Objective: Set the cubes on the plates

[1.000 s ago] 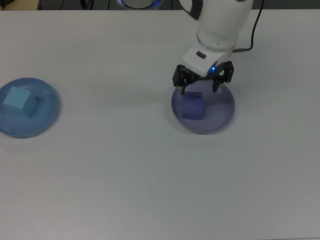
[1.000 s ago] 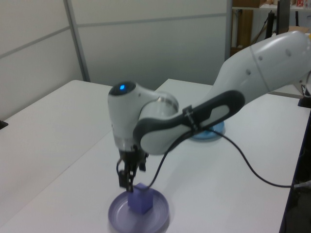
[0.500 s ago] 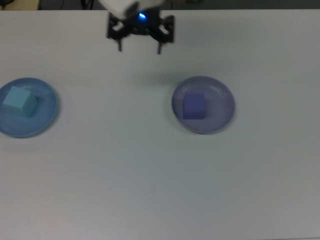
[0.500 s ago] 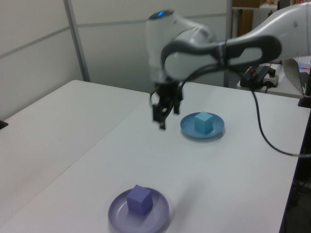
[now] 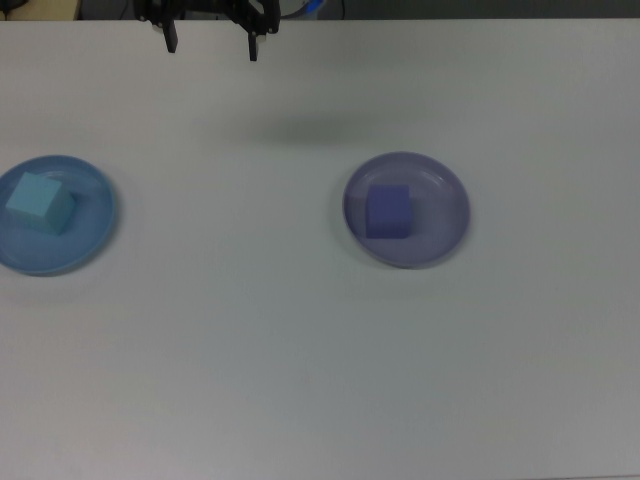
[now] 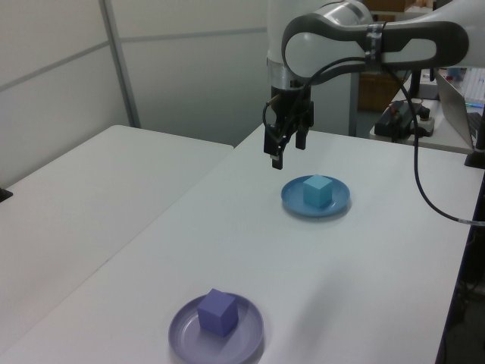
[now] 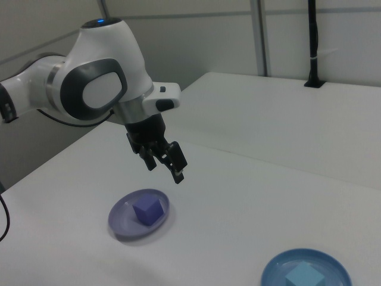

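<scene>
On the white desk (image 5: 300, 350) both cubes already sit inside their plates: the turquoise cube (image 5: 40, 202) on the blue plate (image 5: 95, 235), at the top view's left, and the indigo cube (image 5: 388, 212) on the lavender plate (image 5: 445, 215), nearer the middle. Each cube lies within its rim, flat on the dish, and the two plates are well apart. The tool (image 6: 286, 148) hangs high above the desk with its two fingers apart and nothing between them, beside the blue plate in the left view and clear of both cubes. Judging from this, the placing looks done, and what remains is a clean retreat. To do that well, the arm should travel high and away from both plates, with its fingers spread, so that nothing brushes a rim or nudges a cube off.
</scene>
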Robot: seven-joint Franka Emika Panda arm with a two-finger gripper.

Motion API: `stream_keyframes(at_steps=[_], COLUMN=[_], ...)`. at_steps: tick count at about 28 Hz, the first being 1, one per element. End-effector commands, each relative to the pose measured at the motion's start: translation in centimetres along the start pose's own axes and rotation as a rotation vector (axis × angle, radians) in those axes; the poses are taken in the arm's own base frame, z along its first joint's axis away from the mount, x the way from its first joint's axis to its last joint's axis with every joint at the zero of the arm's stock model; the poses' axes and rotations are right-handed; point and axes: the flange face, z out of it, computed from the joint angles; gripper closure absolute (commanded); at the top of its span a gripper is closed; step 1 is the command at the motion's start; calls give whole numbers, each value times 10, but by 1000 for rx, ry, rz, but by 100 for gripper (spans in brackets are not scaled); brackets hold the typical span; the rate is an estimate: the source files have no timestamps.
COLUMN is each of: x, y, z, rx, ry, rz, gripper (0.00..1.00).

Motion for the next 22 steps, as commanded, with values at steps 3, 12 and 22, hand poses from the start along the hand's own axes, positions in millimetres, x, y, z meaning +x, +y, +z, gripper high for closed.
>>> stream_keyframes(at_steps=[3, 12, 22], x=[31, 31, 30], y=[1, -1, -26], z=[14, 14, 14], rx=[32, 36, 44], ry=[-14, -12, -18], rz=[-19, -46, -88], gripper=[0, 0, 0])
